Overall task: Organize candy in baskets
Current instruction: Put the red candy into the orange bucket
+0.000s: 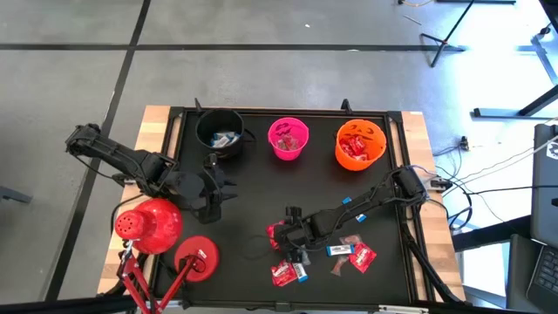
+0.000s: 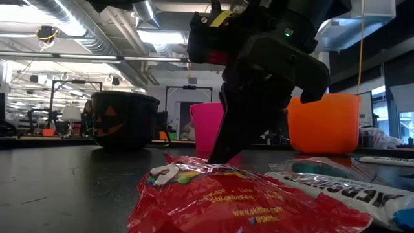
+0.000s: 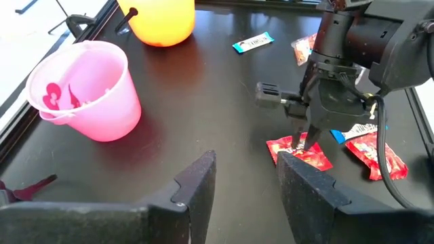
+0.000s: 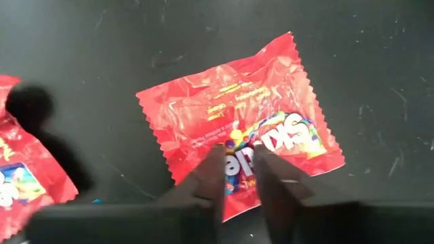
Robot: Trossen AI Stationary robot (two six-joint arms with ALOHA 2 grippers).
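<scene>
Three baskets stand along the far side of the black mat: black [image 1: 220, 133], pink [image 1: 289, 139] and orange [image 1: 360, 145], each with some candy in it. A red candy packet [image 4: 237, 129] lies flat on the mat near the middle. My right gripper [image 4: 237, 169] comes down on it with its fingers close together. My left gripper [image 3: 247, 176] hangs open above the mat's left part, in front of the black basket, with nothing between its fingers. My right gripper has its two fingers over the red packet at the printed logo [image 4: 239, 150], close to one long edge. The fingers [image 4: 210, 176] come from above, slanting steeply down. The packet still lies flat on the mat.
More candy lies near the front edge: a red packet with a blue-and-white one [image 1: 288, 273], a blue-and-white bar [image 1: 340, 251] and a red packet [image 1: 362, 256]. A red lamp stands at the near left corner.
</scene>
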